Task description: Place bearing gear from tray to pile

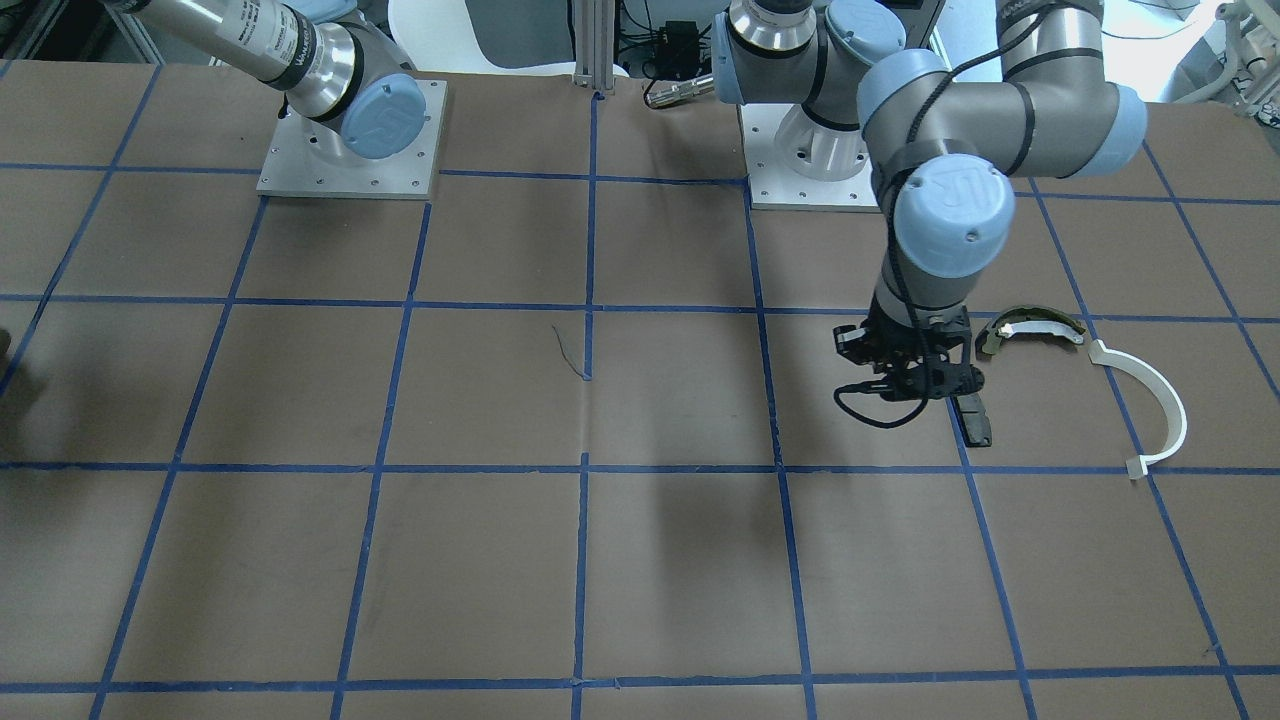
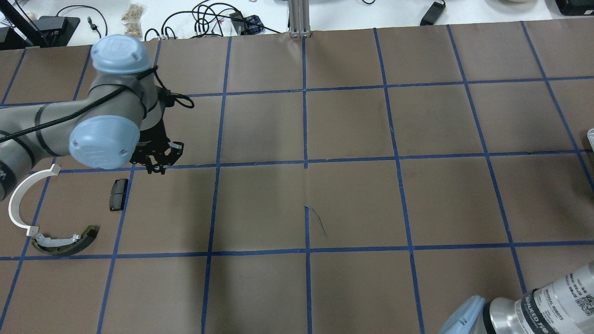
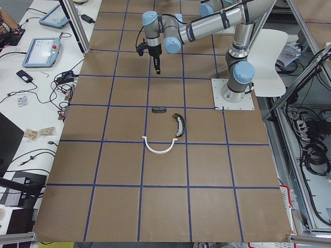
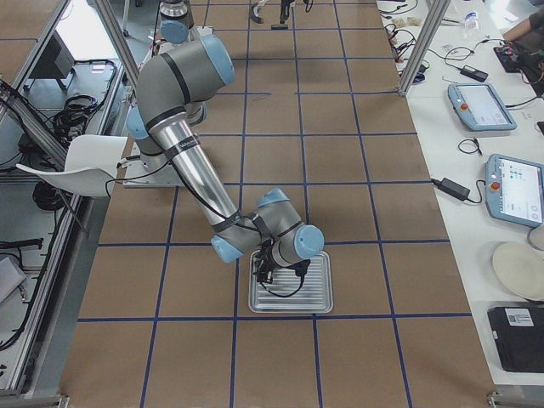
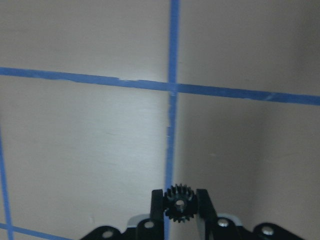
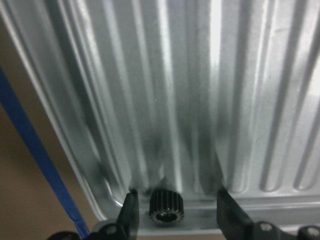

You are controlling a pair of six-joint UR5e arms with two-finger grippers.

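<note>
My left gripper [image 5: 180, 202] is shut on a small black toothed gear [image 5: 180, 204] and holds it above the table, over a blue tape line. In the overhead view this gripper [image 2: 155, 164] hangs just beyond the pile: a black pad [image 2: 119, 194], a white arc [image 2: 18, 195] and an olive-and-white brake shoe [image 2: 65, 243]. My right gripper [image 6: 179, 207] is open, low over the ribbed metal tray [image 6: 240, 100]. Its fingers [image 6: 131, 210] stand on either side of a second black gear [image 6: 166, 206] at the tray's edge, without touching it.
The tray [image 4: 314, 293] lies at the table's far right end, under my right arm. The table is brown with blue tape lines. In the front view the pad [image 1: 975, 420], shoe [image 1: 1030, 325] and arc [image 1: 1160, 400] lie beside the left gripper [image 1: 915, 385].
</note>
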